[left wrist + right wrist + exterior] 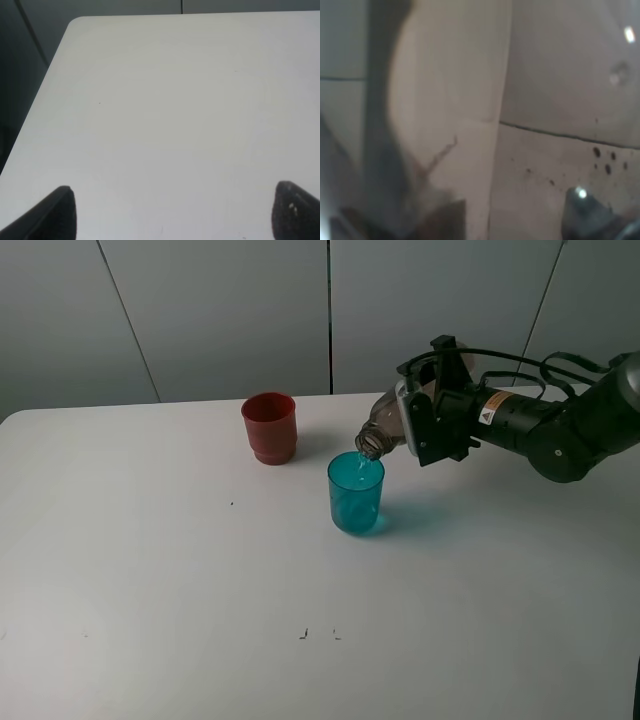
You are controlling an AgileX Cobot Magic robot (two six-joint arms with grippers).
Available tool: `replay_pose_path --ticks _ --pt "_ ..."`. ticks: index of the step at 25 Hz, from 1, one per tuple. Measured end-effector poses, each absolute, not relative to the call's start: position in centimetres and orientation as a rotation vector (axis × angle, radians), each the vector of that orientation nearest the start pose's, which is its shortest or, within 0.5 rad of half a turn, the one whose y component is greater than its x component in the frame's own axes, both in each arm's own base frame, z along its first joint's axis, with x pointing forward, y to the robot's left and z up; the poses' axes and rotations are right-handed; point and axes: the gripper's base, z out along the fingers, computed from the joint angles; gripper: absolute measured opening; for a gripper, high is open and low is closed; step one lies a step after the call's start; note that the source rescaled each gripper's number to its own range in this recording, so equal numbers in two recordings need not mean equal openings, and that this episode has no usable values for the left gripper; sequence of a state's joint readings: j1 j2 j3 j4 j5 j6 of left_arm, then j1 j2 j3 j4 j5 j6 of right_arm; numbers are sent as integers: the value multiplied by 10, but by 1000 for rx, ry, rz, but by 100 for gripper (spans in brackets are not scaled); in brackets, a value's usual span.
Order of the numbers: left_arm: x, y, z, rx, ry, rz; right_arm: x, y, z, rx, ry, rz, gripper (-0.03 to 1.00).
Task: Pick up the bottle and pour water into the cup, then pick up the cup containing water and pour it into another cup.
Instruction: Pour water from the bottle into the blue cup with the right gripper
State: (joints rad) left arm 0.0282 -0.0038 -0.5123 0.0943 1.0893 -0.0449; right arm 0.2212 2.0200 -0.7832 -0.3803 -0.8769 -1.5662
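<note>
Soft, even light falls from above in the exterior high view. The white table [150,590] is bright, close to washed out, and the shadows on it are short with blurred edges. The teal cup [355,492] casts a faint teal-tinted patch on the table to its right. The red cup [269,427] casts a soft grey shadow on the table to its right. This picture is sharp, with slight grain. The left wrist view is dimmer and greyer. In it the left gripper [172,215] shows its fingertips [60,215] as black, unfocused blobs. The right wrist view is smeared brown-grey and wholly out of focus, with a few small white glints.
</note>
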Motion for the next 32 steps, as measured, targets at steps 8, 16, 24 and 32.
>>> replay_pose_path --ticks 8,16,24,32 --pt "-9 7 279 -82 2053 103 349 106 119 -1723 808 -837 2" --pt "-9 7 279 -82 2053 103 349 106 121 -1724 781 -858 2" --pt "-9 7 279 -82 2053 103 350 108 125 -1688 748 -876 2" --pt "-9 7 279 -82 2053 103 350 108 125 -1696 721 -899 2"
